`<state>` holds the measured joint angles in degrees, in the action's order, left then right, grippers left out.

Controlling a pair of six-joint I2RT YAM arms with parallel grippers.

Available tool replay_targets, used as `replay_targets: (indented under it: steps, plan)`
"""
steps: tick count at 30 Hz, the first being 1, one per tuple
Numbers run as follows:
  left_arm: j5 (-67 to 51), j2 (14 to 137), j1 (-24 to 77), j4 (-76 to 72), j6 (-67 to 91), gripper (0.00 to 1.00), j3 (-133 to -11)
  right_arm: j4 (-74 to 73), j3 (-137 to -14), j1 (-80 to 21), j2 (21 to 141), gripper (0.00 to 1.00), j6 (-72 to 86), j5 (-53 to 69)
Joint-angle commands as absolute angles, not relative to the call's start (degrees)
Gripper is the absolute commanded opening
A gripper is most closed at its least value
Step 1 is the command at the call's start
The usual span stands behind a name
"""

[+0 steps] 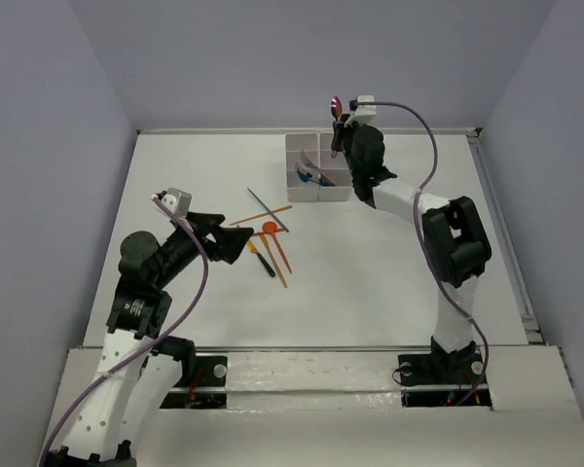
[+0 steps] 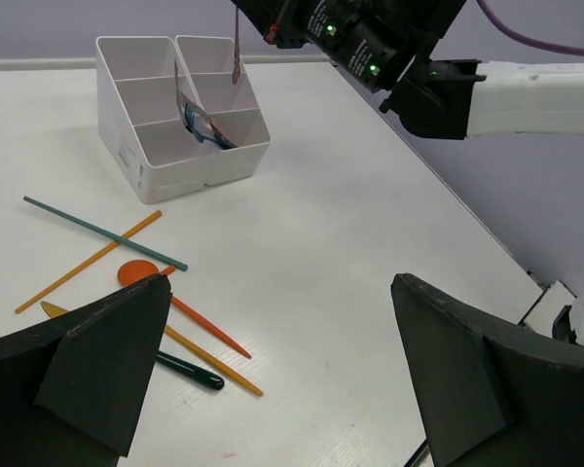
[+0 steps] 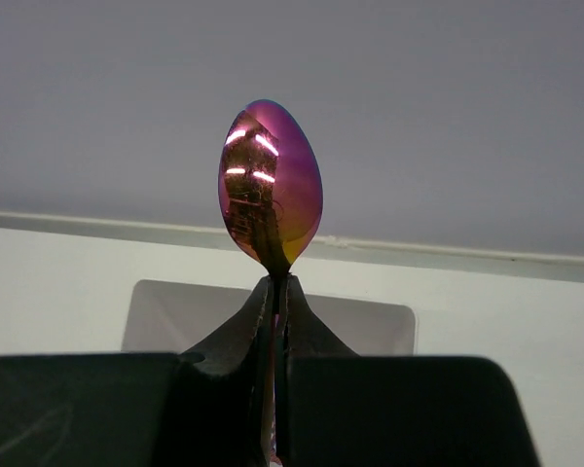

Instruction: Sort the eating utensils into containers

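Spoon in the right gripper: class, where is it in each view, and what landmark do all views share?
Top external: spoon top centre, above the bins.
Left wrist: its handle at the top edge, over the bins.
Right wrist: its bowl at centre, in the right gripper.
Landmark: the bins.

Our left arm [image 1: 141, 292] folds low and forward, elbow bent. Its gripper [image 2: 282, 360] is held level with both fingers [image 2: 97, 360] spread wide apart. Our right arm [image 1: 448, 243] stretches far out with its wrist raised. There the gripper [image 3: 275, 292] has its fingers pinched together on a spoon [image 3: 271, 185], bowl up.
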<state>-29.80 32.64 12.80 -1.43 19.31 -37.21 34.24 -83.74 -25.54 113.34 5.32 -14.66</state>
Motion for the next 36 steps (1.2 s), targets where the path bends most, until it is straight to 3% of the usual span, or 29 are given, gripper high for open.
replay_targets:
  steps: [1, 28, 30, 32, 36]
  plan:
    - [-30.2, 33.0, 13.1, -3.5, 18.3, 0.99, -39.3, 46.7, -87.2, -24.3, 117.2, 0.00, 3.2, -16.3]
    - [-30.8, 32.9, 12.6, -4.0, 18.3, 0.99, -39.2, 57.2, -77.0, -23.7, 121.2, 0.04, 2.1, -16.1]
    - [-30.8, 32.8, 12.6, -4.0, 18.4, 0.99, -39.2, 57.0, -76.9, -23.7, 121.3, 0.09, 2.3, -15.5]
    - [-30.8, 32.6, 12.6, -4.0, 18.4, 0.99, -39.2, 56.4, -76.9, -23.7, 121.0, 0.23, 2.0, -15.0]
    - [-30.7, 32.4, 12.6, -4.0, 18.3, 0.99, -39.1, 55.9, -75.9, -23.7, 120.2, 0.38, 1.9, -14.7]
